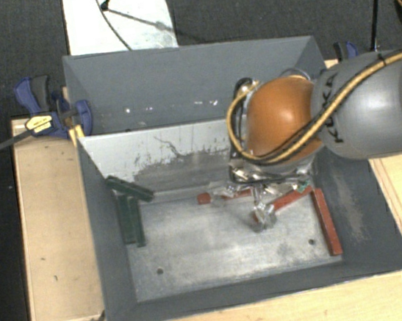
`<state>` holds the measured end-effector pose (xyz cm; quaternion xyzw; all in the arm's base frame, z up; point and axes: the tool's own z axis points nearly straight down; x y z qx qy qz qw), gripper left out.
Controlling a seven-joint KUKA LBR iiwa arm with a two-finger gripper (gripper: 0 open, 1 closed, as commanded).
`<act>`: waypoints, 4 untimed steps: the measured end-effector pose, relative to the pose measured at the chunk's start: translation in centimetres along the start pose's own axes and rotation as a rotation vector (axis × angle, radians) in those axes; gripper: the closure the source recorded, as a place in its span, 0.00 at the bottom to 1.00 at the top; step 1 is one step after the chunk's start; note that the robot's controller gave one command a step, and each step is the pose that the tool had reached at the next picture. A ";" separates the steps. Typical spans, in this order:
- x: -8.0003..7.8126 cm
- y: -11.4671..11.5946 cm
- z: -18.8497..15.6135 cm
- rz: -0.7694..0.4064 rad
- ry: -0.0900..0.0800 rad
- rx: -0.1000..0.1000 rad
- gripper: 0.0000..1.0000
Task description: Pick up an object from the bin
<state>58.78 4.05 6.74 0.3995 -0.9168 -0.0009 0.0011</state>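
Observation:
My gripper (260,214) hangs low over the right middle of the bin floor, just under the orange wrist cover. A thin red stick (291,199) lies slanted right beside it on the right, with a small green bit (305,188) at its far end. To the left of the gripper lies a small red-brown block (205,198), with a thin pale piece (224,193) next to it. Nothing shows held in the gripper.
A long red-brown bar (327,223) lies along the bin's right wall. Three dark green bars sit at the left: two upright side by side along the wall (131,219), one slanted above them (130,188). The arm and orange cover hide the back right corner.

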 end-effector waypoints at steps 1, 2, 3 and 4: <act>0.2 0.8 -6.3 0.126 -0.009 0.006 0.00; 3.5 -3.5 -0.2 -0.084 -0.001 0.003 0.00; 3.3 -3.4 -0.3 -0.080 -0.003 0.002 1.00; 5.0 -1.8 -15.3 -0.104 -0.008 0.010 1.00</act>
